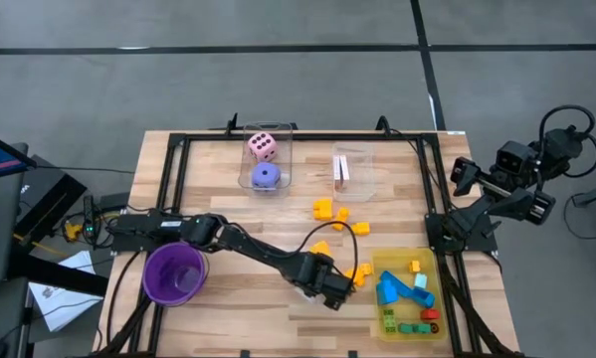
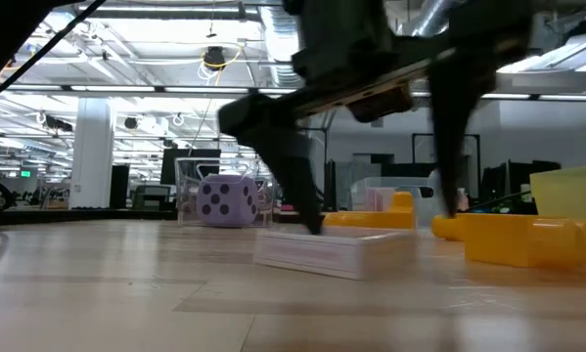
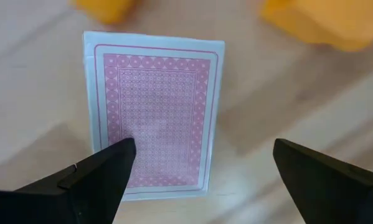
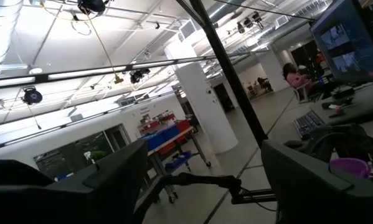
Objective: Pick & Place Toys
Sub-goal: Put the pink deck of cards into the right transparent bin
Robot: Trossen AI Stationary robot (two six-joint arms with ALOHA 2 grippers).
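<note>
I'm hovering the left gripper (image 3: 198, 171) right over a pink-backed deck of cards (image 3: 154, 112) lying flat on the wooden table (image 1: 238, 298), fingers spread wide on either side and not gripping anything, with yellow blocks (image 1: 329, 210) sitting just beyond it. The right gripper (image 4: 202, 180) is parked off the table's right edge, pointing out into the room with its jaws apart and nothing in them. The rest of the toys are sitting in the yellow tray (image 1: 377, 261) and the clear boxes (image 1: 290, 134), though from above I'm only guessing the small tray pieces are blocks.
</note>
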